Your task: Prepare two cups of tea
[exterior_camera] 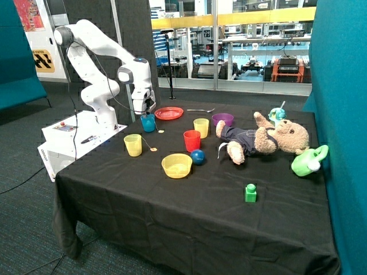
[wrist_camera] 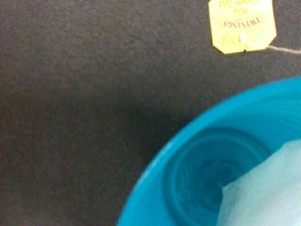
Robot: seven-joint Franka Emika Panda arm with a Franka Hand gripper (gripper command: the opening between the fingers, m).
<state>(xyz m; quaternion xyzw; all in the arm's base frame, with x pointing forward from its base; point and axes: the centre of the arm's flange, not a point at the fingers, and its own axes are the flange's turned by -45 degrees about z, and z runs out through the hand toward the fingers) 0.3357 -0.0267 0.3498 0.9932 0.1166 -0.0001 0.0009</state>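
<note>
In the outside view the gripper hangs just above the blue tumbler, which stands on the black tablecloth near the red plate; whether its jaws are open or closed cannot be told. A yellow tumbler stands nearer the table's front edge, a small tag just beside it. In the wrist view a white tea bag lies inside the blue tumbler, and its yellow paper tag rests on the cloth outside.
</note>
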